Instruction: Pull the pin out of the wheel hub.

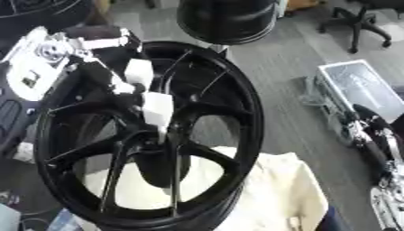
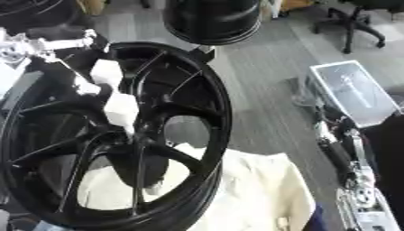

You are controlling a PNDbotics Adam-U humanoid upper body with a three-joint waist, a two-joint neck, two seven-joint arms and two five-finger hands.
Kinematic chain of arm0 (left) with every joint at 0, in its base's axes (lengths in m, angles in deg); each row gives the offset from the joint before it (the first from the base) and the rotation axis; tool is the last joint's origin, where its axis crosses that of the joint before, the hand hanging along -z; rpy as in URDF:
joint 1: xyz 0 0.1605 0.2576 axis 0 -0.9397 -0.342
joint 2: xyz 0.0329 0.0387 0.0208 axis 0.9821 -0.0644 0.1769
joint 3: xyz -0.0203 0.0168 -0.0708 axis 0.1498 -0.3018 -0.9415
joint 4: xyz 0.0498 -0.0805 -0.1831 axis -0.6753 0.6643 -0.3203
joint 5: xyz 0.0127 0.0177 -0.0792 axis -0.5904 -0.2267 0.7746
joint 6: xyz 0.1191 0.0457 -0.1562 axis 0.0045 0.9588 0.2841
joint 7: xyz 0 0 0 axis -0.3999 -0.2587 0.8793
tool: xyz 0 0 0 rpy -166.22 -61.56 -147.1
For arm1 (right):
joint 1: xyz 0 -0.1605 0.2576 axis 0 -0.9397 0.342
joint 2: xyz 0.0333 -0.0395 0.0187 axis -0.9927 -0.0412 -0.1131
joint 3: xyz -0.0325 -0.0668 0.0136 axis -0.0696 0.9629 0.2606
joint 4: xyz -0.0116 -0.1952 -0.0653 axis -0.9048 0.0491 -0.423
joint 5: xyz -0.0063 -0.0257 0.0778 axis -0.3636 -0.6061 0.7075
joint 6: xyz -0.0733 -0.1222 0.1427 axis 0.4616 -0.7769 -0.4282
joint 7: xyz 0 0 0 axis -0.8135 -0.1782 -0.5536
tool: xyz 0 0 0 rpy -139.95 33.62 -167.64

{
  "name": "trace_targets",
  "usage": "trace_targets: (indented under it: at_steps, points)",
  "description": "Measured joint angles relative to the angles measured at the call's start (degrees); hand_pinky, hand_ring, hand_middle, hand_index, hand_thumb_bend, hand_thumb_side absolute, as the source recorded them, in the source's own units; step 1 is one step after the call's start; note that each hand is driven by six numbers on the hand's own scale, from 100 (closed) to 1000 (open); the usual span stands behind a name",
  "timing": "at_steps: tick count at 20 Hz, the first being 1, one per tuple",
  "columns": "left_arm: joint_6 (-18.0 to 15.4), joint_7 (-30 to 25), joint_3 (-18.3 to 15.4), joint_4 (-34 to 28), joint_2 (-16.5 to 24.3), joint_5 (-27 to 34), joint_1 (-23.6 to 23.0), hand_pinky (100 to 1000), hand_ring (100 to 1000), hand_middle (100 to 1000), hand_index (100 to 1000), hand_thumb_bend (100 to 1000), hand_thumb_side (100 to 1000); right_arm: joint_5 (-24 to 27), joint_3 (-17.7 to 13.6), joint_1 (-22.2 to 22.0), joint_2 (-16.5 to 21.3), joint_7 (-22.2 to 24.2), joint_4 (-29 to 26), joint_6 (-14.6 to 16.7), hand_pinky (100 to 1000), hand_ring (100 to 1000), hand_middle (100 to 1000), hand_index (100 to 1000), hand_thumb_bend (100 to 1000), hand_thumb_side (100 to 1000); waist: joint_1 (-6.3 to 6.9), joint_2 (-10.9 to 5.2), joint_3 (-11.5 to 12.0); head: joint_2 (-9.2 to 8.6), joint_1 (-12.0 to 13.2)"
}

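The left hand [image 1: 150, 97] reaches in from the upper left over the face of the black wheel [image 1: 236, 90], its dark-tipped fingers [image 1: 157, 108] at the white blocks by the hub [image 1: 154, 142] in the middle of the spokes. Whether those fingers are closed on anything cannot be told, and the pin itself cannot be made out. The wheel stands tilted on a cream cloth [image 1: 276, 189], which spreads beneath its lower rim. The right hand [image 2: 359, 180] shows at the right edge, low down; its fingers are unclear.
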Motion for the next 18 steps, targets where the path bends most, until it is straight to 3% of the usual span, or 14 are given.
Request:
trace_targets:
  at_steps: [8,18]
  points:
    - [1.2,-0.1,-0.5,-0.4,0.1,3.3,0.0,672,573,469,571,198,342,0.0,0.0,0.0,0.0,0.0,0.0,0.0,801,761,735,836,183,486,0.1,0.0,0.0,0.0,0.0]
    - [3.6,2.6,-4.2,-4.7,4.9,10.3,1.1,663,572,458,565,212,363,0.0,-0.2,-0.1,0.0,-0.1,0.0,0.0,801,761,735,837,185,486,0.11,-0.03,0.6,-0.01,-0.5]
